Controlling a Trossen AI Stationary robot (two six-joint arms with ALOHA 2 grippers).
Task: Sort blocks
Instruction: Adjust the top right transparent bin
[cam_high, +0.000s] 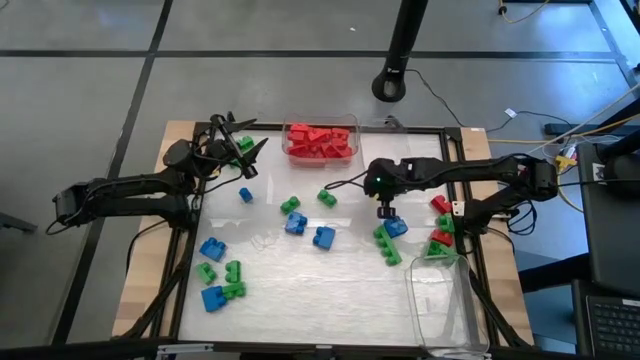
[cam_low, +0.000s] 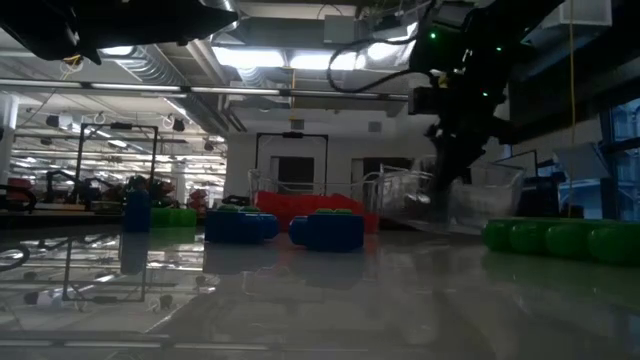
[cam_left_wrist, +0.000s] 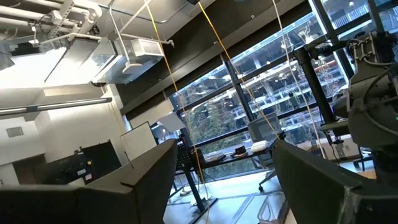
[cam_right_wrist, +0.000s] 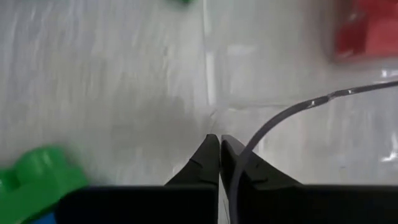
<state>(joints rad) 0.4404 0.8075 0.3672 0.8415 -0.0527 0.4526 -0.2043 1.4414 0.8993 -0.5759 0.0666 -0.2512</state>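
Our right gripper (cam_high: 384, 211) hangs with fingers pressed together, empty, just beside the blue block (cam_high: 396, 227). Our left gripper (cam_high: 243, 150), well apart from it, stands partly open, holding nothing.

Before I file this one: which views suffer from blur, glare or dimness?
Low view: dim and backlit by ceiling lights, table mirror-glossy. Right wrist view: smeared by blur around the shut right pincer; green block soft. Left wrist view: bright windows, its fingers silhouetted. High view: even and sharp.

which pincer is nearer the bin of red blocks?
Left, by a modest margin. The left pincer sits just beside the bin of red blocks, off its left end, fingers apart. The right pincer is shut, farther down the table over a blue block.
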